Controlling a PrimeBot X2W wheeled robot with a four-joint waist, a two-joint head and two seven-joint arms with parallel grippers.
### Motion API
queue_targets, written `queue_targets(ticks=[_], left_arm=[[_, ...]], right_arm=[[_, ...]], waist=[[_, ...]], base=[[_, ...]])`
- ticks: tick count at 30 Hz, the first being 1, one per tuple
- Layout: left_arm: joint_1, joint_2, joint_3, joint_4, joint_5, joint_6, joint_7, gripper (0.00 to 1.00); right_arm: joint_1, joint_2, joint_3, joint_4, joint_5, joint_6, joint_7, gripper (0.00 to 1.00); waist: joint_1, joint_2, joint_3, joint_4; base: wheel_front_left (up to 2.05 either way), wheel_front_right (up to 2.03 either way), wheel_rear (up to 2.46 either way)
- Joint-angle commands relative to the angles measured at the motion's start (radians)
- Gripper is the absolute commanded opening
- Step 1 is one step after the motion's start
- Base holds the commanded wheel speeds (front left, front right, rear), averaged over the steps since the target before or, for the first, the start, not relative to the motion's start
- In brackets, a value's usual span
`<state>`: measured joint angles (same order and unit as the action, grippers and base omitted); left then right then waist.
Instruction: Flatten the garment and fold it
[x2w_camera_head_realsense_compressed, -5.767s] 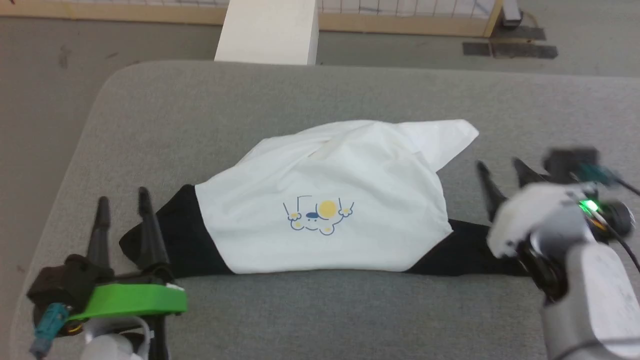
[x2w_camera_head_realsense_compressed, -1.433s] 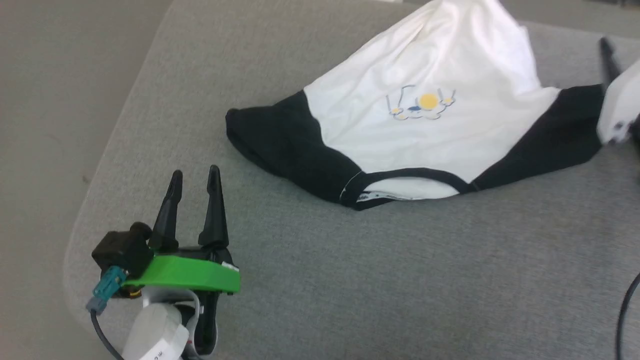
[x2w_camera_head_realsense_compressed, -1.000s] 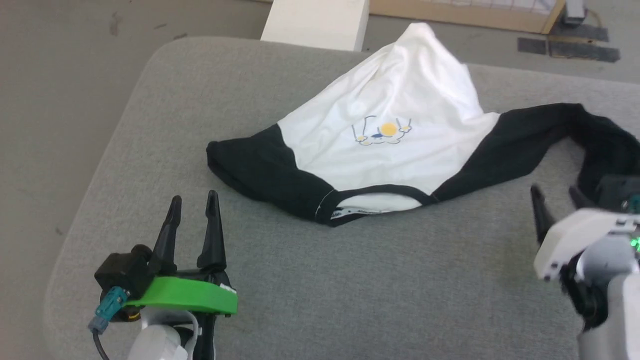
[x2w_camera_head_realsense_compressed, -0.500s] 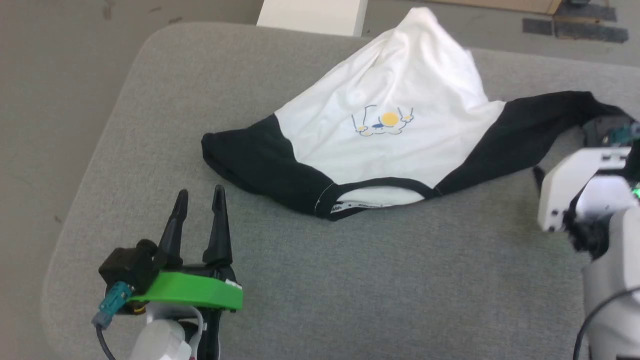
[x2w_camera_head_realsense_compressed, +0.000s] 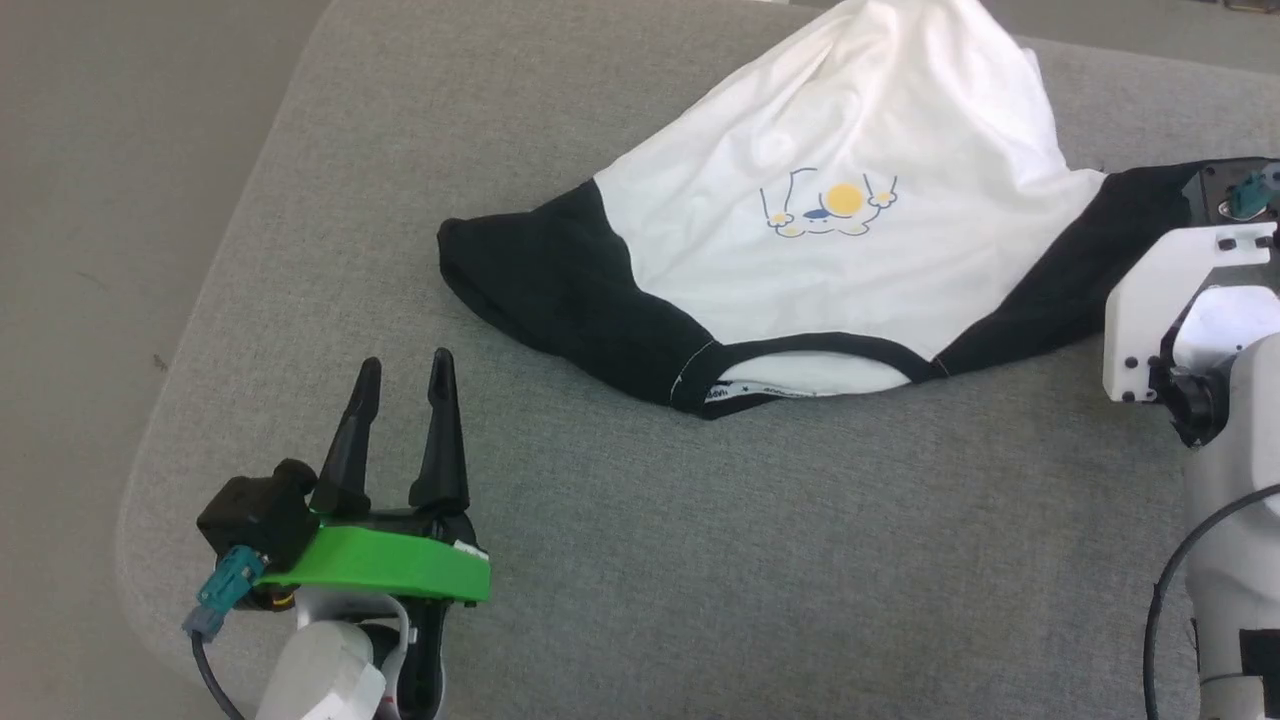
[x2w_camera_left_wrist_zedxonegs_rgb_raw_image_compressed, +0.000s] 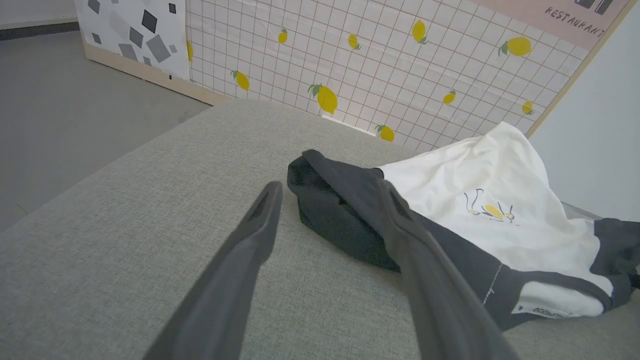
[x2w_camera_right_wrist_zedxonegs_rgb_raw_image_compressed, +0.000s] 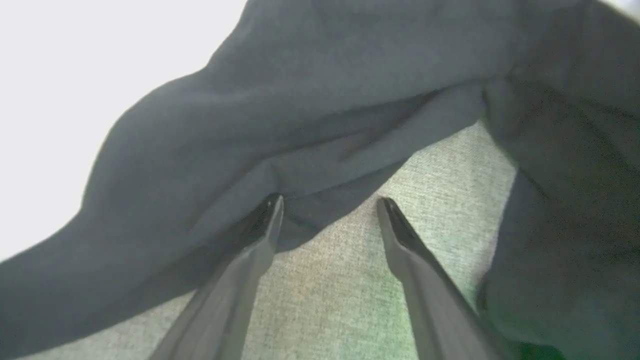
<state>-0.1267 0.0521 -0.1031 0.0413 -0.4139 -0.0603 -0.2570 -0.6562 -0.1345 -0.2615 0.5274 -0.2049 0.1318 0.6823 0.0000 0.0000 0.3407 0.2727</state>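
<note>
Head view puts the garment (x2w_camera_head_realsense_compressed: 850, 270) toward 1 o'clock on the grey cushion (x2w_camera_head_realsense_compressed: 700, 580), with its collar (x2w_camera_head_realsense_compressed: 800, 385) facing 6 o'clock and the hem heaped toward 12. Over the last second the right arm has gone down to the black sleeve (x2w_camera_head_realsense_compressed: 1070, 290) at 3 o'clock. The camera has tipped as well, so the shirt's drift across the picture is not its own.

In the right wrist view the right hand (x2w_camera_right_wrist_zedxonegs_rgb_raw_image_compressed: 330, 200) is spread wide with nothing between its fingers. One fingertip (x2w_camera_right_wrist_zedxonegs_rgb_raw_image_compressed: 274, 205) sits at the sleeve's folded edge and the other is over bare cushion. The left hand (x2w_camera_head_realsense_compressed: 405, 362) has stayed at 7 o'clock, parted and empty, near but clear of the other sleeve (x2w_camera_head_realsense_compressed: 540, 290).

I read this as the reach before a pinch, to draw that sleeve out toward 3 o'clock. Flattening looks barely begun, and no fold has been made.

The cloth is a thin, limp knit. The white body runs in soft ridges up to a peak, and the matt black sleeves are doubled over at their ends. The collar is a narrow black band, and a line of small lettering shows inside the neck. The chest print (x2w_camera_head_realsense_compressed: 828, 205) is a yellow disc with fine blue line figures. The cushion is coarsely woven with a rounded corner, so the fabric will probably drag on it rather than glide.
</note>
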Motion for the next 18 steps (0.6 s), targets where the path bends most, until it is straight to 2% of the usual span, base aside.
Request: queue_targets(ticks=[1, 2, 3, 4, 12, 15, 18], left_arm=[[-0.013, -0.002, 0.003, 0.000, -0.007, 0.004, -0.005, 1.00], [-0.013, -0.002, 0.005, 0.001, -0.005, 0.004, -0.005, 1.00], [-0.013, -0.002, 0.006, 0.001, -0.004, 0.003, -0.005, 1.00], [-0.015, -0.002, 0.008, 0.001, -0.003, 0.002, -0.005, 1.00], [-0.009, -0.002, 0.017, 0.006, 0.008, -0.003, -0.005, 1.00], [0.002, -0.002, 0.020, 0.010, 0.012, -0.005, -0.005, 1.00], [0.014, -0.002, 0.025, 0.011, 0.016, -0.006, -0.005, 1.00]], right_arm=[[0.022, 0.011, 0.006, 0.042, -0.004, -0.001, 0.026, 1.00], [0.022, 0.014, 0.003, 0.050, 0.004, -0.001, 0.031, 0.63], [0.021, 0.016, 0.003, 0.053, 0.009, -0.001, 0.032, 0.15], [0.019, 0.015, 0.010, 0.055, 0.015, -0.001, 0.030, 0.00], [0.049, -0.007, 0.022, -0.011, 0.160, -0.001, -0.061, 0.00], [0.112, -0.024, 0.036, -0.088, 0.242, -0.001, -0.041, 0.00], [0.197, -0.046, 0.015, -0.210, 0.344, -0.001, 0.026, 0.00]], waist=[[0.0000, 0.0000, -0.001, -0.003], [0.0000, 0.0000, -0.003, -0.008], [0.0000, 0.0000, -0.003, -0.012], [0.0000, 0.0000, -0.004, -0.018], [0.0000, 0.0000, -0.047, -0.077], [0.0000, 0.0000, -0.071, -0.102], [0.0000, 0.0000, -0.093, -0.129]], base=[[0.00, 0.00, 0.00], [0.00, 0.00, 0.00], [0.00, 0.00, 0.00], [0.00, 0.00, 0.00], [0.00, 0.00, 0.00], [0.00, 0.00, 0.00], [0.00, 0.00, 0.00]])
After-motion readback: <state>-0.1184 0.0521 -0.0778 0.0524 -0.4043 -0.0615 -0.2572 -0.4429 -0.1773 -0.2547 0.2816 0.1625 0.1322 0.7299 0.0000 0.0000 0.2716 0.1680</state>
